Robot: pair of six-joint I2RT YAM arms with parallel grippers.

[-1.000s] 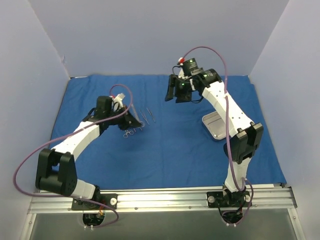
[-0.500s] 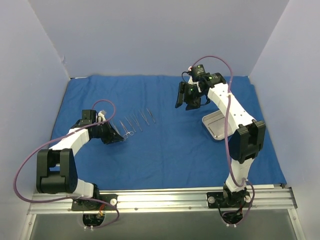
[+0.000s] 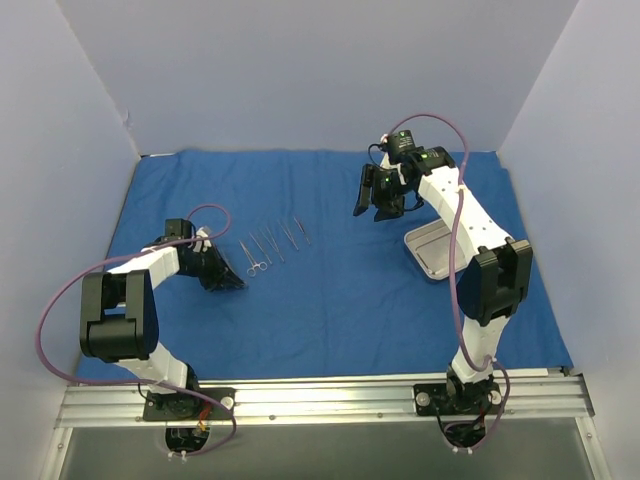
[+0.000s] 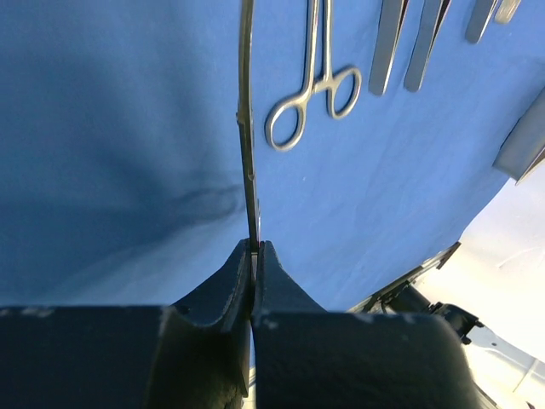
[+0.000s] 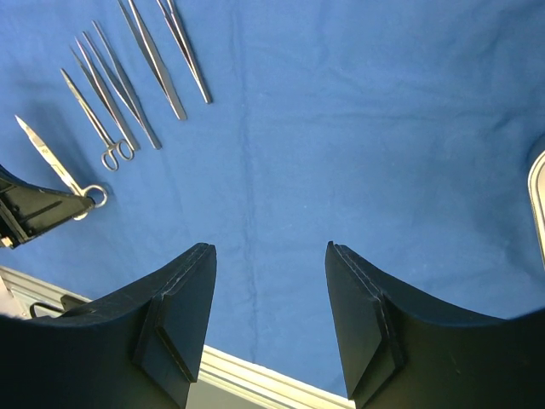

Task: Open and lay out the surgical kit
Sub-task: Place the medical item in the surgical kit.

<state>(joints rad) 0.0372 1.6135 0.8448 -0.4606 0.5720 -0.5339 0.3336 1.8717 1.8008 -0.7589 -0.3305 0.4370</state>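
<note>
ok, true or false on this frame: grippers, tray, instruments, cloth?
1. The left gripper is shut on the scissors. True.
2. The right gripper holds the steel tray. False: its jaws stand open and empty above the cloth, and the tray lies on the cloth beside the right arm.
3. The other instruments lie in the tray. False: they lie in a row on the cloth near the left gripper, and the tray looks empty.
4. The blue cloth is spread open over the table. True.
</note>
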